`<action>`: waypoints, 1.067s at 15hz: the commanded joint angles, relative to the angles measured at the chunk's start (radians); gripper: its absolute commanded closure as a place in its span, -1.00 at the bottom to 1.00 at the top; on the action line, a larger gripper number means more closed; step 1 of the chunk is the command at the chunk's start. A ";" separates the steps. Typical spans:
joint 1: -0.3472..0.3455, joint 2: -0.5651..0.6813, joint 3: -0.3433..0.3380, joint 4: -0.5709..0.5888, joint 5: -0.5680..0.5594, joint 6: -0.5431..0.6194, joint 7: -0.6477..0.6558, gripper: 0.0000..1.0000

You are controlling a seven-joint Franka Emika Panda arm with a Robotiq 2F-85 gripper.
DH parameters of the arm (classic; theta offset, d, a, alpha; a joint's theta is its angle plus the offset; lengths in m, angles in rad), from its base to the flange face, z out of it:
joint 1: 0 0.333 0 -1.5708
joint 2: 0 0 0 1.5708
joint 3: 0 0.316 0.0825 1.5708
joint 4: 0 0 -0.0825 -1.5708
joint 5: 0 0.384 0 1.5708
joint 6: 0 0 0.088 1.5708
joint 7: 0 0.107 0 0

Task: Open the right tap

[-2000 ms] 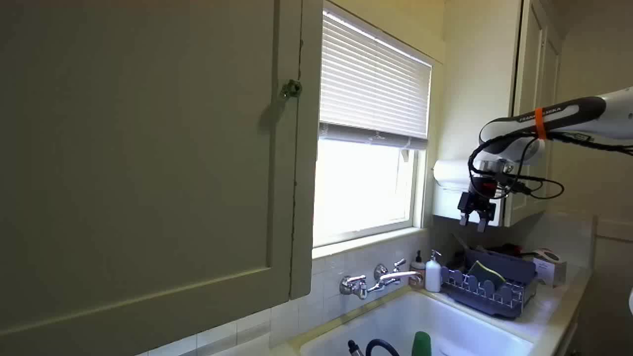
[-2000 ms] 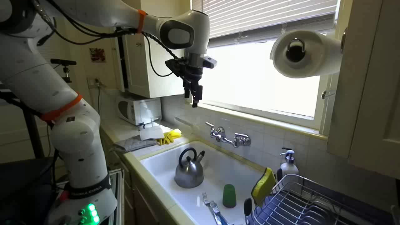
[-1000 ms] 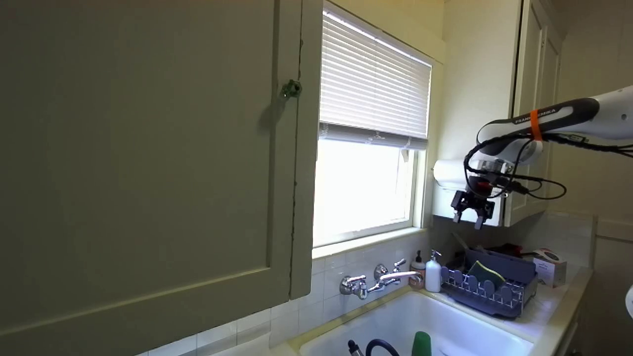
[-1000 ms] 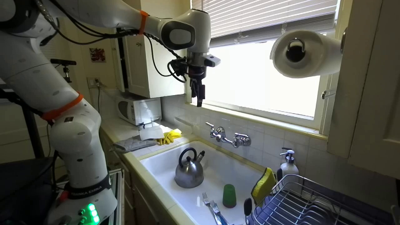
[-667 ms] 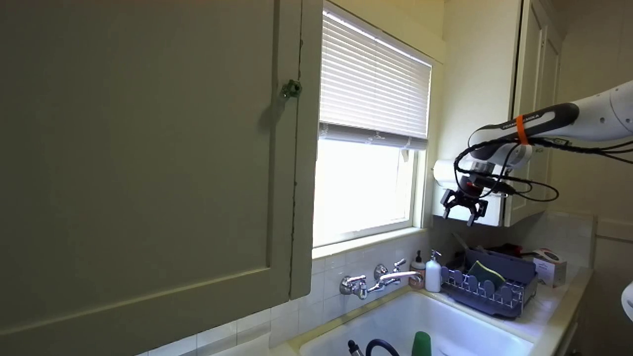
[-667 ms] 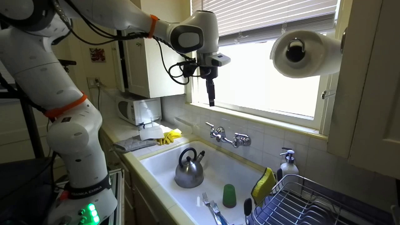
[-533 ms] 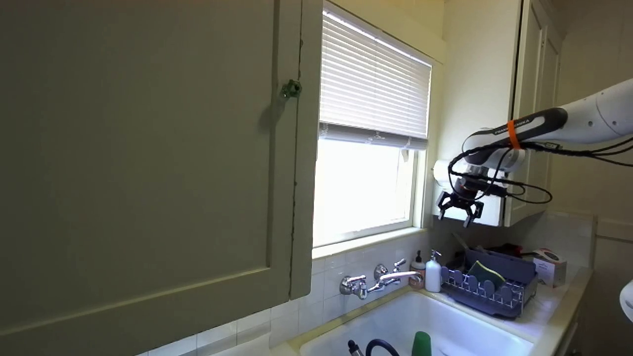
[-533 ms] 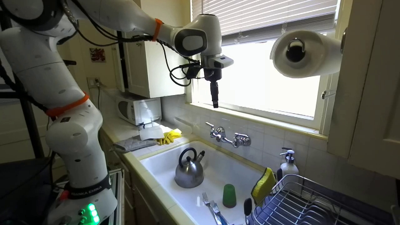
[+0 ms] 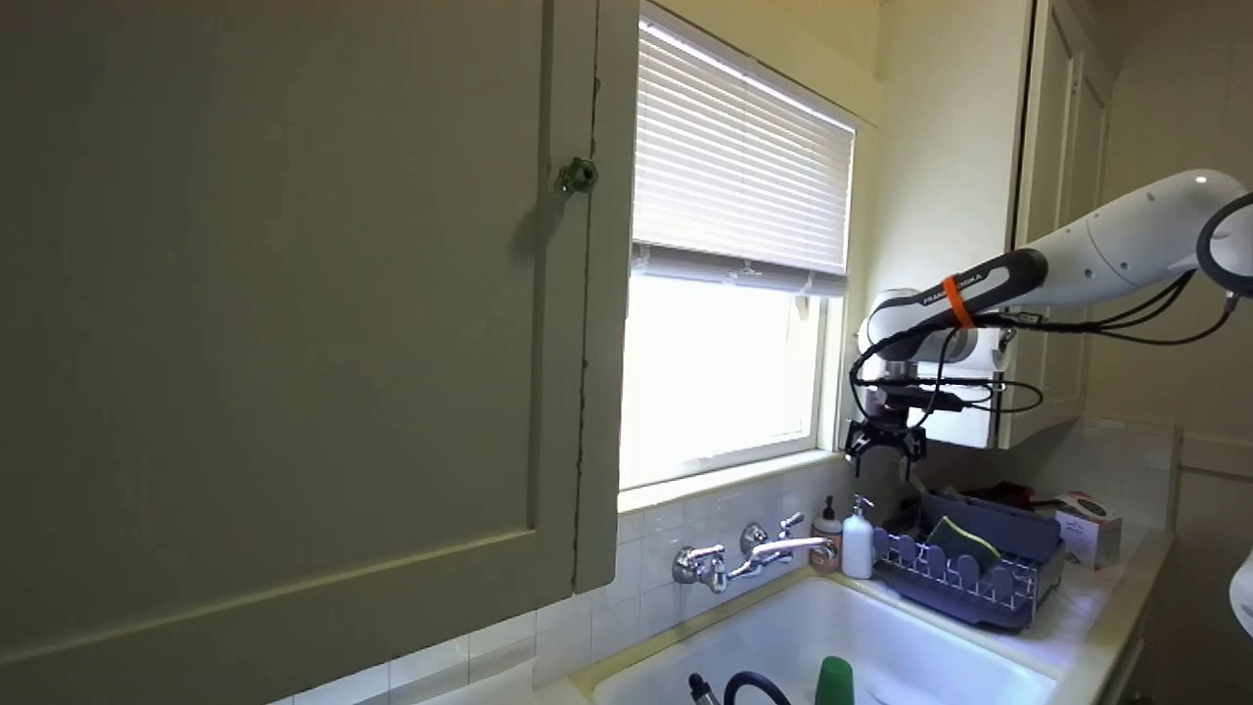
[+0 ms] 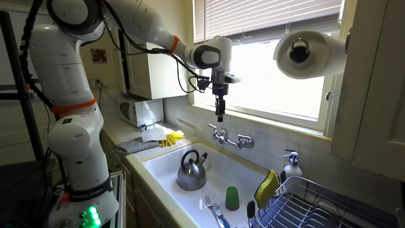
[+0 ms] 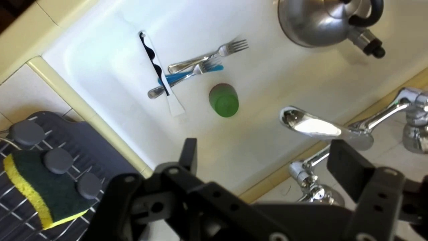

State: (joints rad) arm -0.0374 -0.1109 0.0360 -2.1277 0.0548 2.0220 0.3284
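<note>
The right tap (image 9: pixel 789 524) is a small chrome handle on the soap-bottle side of the wall faucet. It also shows in the other outside picture (image 10: pixel 246 141) and in the wrist view (image 11: pixel 306 179), where it lies between the fingers in the picture, towards the right finger. The chrome spout (image 11: pixel 312 127) is just above it in the wrist view, and the left handle (image 11: pixel 414 134) is at the right edge, matching an exterior view (image 10: pixel 218 133). My gripper (image 9: pixel 881 474) is open, empty and pointing down, held in the air above faucet height; its fingertips (image 11: pixel 264 145) are wide apart, touching nothing.
Soap bottles (image 9: pixel 857 543) and a dish rack (image 9: pixel 964 578) with a sponge (image 10: pixel 267 189) stand beside the sink (image 10: pixel 158 171). A kettle (image 10: pixel 191 174), green cup (image 10: pixel 232 198) and forks (image 10: pixel 215 210) lie in the sink. The windowsill (image 10: pixel 272 120) and a paper towel roll (image 10: pixel 308 55) are nearby.
My gripper has moved away from the robot's base towards the window wall and lowered. The wrist has turned, so the fingers now overlap in an exterior view. The faucet has not visibly changed.
</note>
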 commanded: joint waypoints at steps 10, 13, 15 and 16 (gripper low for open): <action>0.051 0.152 0.007 0.138 -0.033 -0.135 -0.159 -1.00; 0.071 0.235 0.020 0.174 -0.070 -0.124 -0.266 -1.00; 0.083 0.292 0.027 0.206 -0.101 -0.121 -0.334 -1.00; 0.089 0.319 0.030 0.224 -0.119 -0.122 -0.370 -1.00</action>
State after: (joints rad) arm 0.0338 0.1130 0.0588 -1.9835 -0.0109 1.9241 0.0476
